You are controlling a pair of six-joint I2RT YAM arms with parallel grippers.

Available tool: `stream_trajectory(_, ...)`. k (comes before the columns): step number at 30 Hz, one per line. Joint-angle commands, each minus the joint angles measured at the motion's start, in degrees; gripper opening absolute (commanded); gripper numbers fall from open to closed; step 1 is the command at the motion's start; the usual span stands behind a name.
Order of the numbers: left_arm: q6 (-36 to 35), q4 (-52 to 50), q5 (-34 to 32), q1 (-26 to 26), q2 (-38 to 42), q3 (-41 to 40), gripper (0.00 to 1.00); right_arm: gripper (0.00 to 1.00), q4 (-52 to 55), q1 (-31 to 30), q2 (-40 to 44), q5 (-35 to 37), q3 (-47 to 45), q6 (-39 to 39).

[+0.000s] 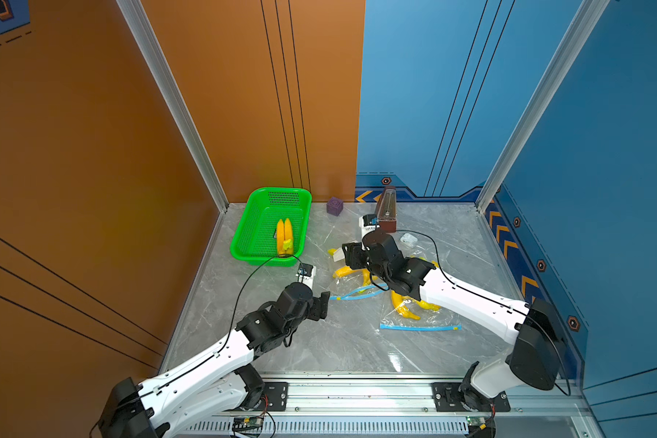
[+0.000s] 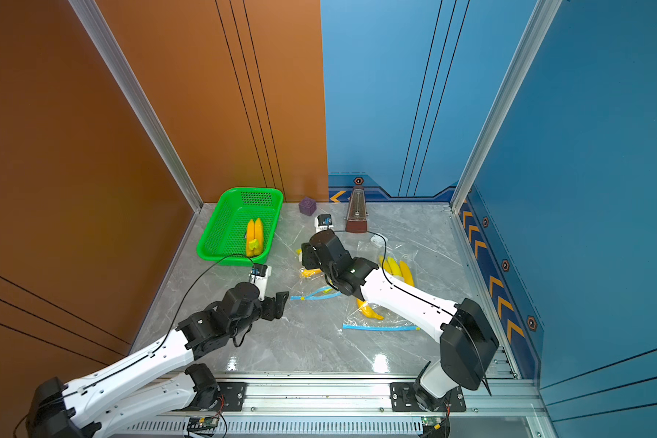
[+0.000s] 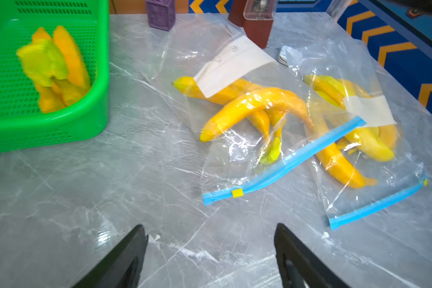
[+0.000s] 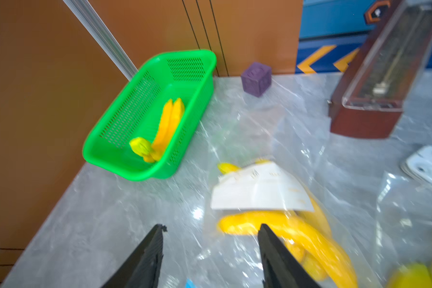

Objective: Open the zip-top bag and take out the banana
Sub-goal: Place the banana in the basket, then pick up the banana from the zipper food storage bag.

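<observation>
- Left tool [image 3: 210, 225] and right tool [image 4: 211, 225] both stand apart, empty, near the bag [image 3: 225, 159].
- The banana [image 3: 247, 107] lies inside it on the surface [image 3: 110, 199].
- The zip strip [image 3: 292, 160] seems parted in both top views, so removal is probably in hand; the next move likely calls for pinning the bag and gripping the banana.

Both top views are looking steeply down from high over the whole table [image 1: 338, 349]; both wrist cameras are sitting low and close, sharing the green basket [image 3: 60, 134] [image 4: 205, 82].
</observation>
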State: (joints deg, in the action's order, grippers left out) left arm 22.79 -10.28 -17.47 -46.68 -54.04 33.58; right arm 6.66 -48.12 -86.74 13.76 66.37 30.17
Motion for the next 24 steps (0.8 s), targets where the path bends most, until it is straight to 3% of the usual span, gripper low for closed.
stream_trajectory(1,-5.0,10.3,0.1,-3.0,-6.9,2.1,0.82,0.6,-4.5,0.4,7.1,1.0,-11.0,3.0)
stream_trajectory(9,-12.1,13.6,-1.8,-7.2,-28.4,13.1,0.78,0.46,-14.6,3.0,16.2,-1.8,-30.0,5.8)
stream_trajectory(17,-13.5,13.6,-8.0,-7.3,-38.1,18.2,0.76,0.45,-18.8,4.4,19.0,-2.1,-36.2,7.1)
stream_trajectory(20,-13.4,13.6,-11.0,-7.0,-40.8,19.8,0.68,0.45,-19.8,5.0,19.0,-3.3,-37.0,6.6)
stream_trajectory(24,-12.7,13.6,-10.8,-6.4,-42.4,21.4,0.46,0.44,-22.9,5.1,17.1,-5.3,-38.2,6.5)
